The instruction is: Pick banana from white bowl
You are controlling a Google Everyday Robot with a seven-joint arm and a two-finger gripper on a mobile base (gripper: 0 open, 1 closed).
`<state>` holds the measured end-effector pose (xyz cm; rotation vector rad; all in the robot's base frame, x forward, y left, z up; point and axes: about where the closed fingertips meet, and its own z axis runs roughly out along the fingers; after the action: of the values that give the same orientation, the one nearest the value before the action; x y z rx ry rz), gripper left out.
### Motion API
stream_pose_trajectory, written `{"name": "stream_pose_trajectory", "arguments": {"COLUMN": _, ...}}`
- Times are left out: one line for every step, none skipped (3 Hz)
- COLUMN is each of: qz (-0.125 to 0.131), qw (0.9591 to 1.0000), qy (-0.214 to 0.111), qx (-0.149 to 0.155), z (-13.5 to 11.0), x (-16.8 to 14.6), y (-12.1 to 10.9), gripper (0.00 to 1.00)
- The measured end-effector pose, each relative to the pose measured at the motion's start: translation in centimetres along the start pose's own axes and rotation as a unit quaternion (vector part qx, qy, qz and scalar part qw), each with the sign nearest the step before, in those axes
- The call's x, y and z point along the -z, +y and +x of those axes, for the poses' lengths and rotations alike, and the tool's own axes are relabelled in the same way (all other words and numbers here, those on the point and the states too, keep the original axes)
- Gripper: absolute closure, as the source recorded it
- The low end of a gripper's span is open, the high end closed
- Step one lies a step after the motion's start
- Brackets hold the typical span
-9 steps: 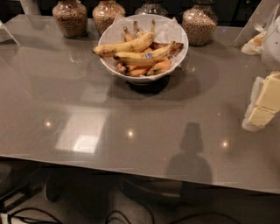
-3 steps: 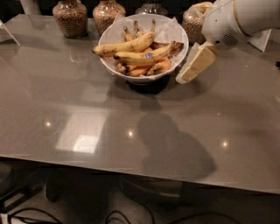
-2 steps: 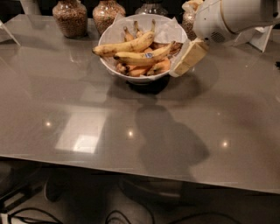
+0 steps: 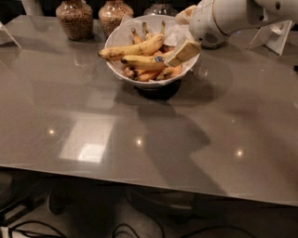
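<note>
The white bowl (image 4: 149, 82), lined with white paper, stands at the back middle of the grey table (image 4: 149, 139). Several yellow bananas (image 4: 132, 49) lie in it, one long banana on top and another with a small sticker below it. My gripper (image 4: 179, 55) comes in from the upper right on a white arm (image 4: 233, 16). Its cream-coloured fingertip (image 4: 182, 53) reaches over the bowl's right rim, right beside the bananas' right ends. I see nothing held in it.
Two grain-filled glass jars (image 4: 75, 18) (image 4: 114, 13) stand behind the bowl at the back left, a third jar (image 4: 160, 8) is partly hidden behind the bowl. A white stand (image 4: 272, 35) sits at the back right. The table's front edge runs along the bottom.
The arm has swung in from the right edge of the table to the bowl. The gripper moved left and now reaches over the bowl's right rim. The bananas have not moved.
</note>
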<state>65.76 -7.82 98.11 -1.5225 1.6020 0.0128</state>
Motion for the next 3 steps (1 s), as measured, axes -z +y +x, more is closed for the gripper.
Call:
{"name": "stream_pose_trajectory", "arguments": {"qz": -0.017, "qw": 0.9999, "qy": -0.002, "qx": 0.000, "z": -0.1, "x": -1.8, "y": 0.6, "gripper": 0.35}}
{"name": "stream_pose_trajectory", "arguments": {"qz": -0.034, "qw": 0.9994, "qy": -0.006, "qx": 0.001, "z": -0.4, "x": -3.2, "y": 1.3, "gripper": 0.37}}
{"name": "stream_pose_trajectory", "arguments": {"qz": -0.052, "qw": 0.9986, "qy": -0.008, "qx": 0.002, "z": -0.4, "x": -4.6, "y": 1.9, "gripper": 0.39}}
